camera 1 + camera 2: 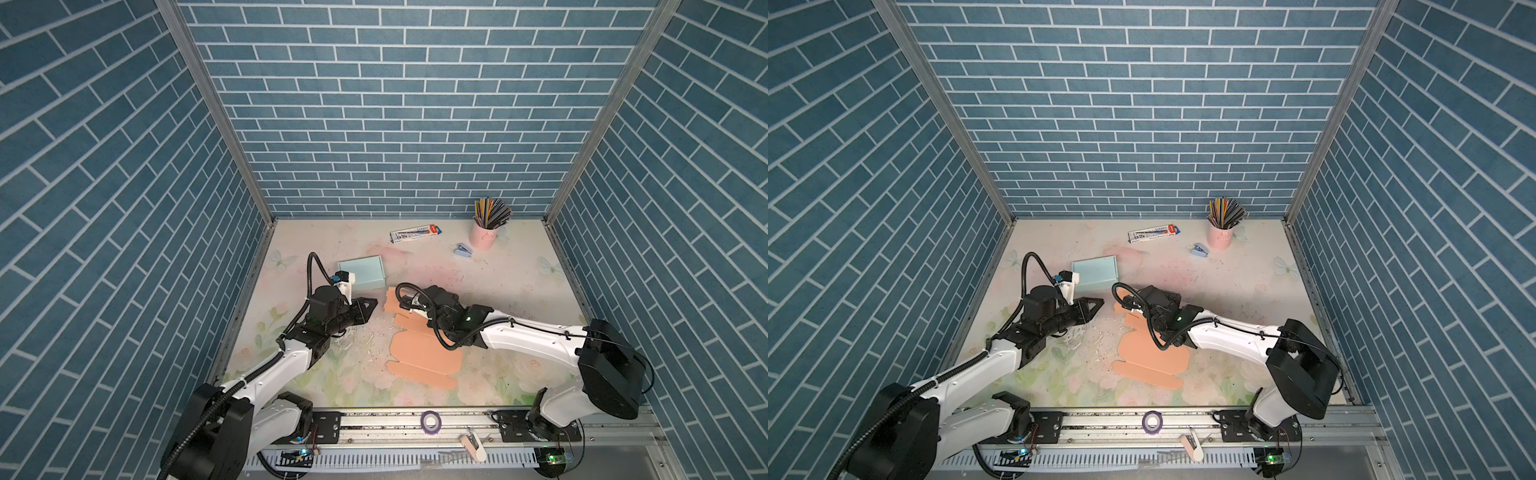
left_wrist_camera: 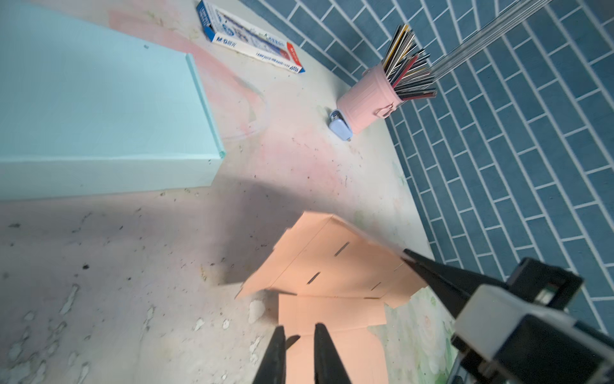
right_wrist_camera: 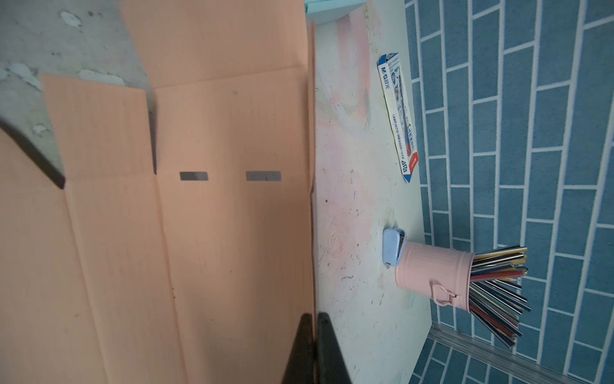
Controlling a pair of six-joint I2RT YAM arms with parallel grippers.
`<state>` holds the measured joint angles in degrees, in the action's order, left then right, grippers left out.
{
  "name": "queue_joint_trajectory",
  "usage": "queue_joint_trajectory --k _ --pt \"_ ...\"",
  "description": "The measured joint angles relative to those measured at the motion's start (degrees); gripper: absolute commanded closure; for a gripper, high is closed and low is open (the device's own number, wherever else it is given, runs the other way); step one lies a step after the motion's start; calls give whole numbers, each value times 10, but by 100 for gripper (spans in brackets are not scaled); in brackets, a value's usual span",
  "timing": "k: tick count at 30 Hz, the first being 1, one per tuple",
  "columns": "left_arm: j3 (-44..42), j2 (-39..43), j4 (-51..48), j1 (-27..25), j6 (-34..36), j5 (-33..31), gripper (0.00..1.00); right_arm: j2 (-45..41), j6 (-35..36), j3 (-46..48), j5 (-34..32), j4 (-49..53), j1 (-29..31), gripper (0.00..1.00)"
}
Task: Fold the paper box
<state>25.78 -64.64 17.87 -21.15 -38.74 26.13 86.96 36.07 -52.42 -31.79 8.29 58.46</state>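
right tool (image 3: pixel 314 317): clenched on lifted flap edge of peach paper box (image 3: pixel 216 216) | left tool (image 2: pixel 300 329): narrowly parted, empty, just beside paper box | rest flat on bench (image 1: pixel 498 270)

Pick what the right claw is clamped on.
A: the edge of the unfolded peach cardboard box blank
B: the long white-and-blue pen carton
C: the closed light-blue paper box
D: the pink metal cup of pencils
A: in the right wrist view the right claw is shut on the unfolded peach cardboard box blank, whose raised edge runs in between its closed tips.
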Motion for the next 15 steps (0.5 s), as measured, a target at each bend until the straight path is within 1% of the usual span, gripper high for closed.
queue_joint_trajectory --k 9,15 --pt "91 -98 74 0 -34 33 85 -1 26 18 -13 -39 19 100" --pt "104 -125 72 -22 -40 36 85 -1 33 18 -24 -54 20 100"
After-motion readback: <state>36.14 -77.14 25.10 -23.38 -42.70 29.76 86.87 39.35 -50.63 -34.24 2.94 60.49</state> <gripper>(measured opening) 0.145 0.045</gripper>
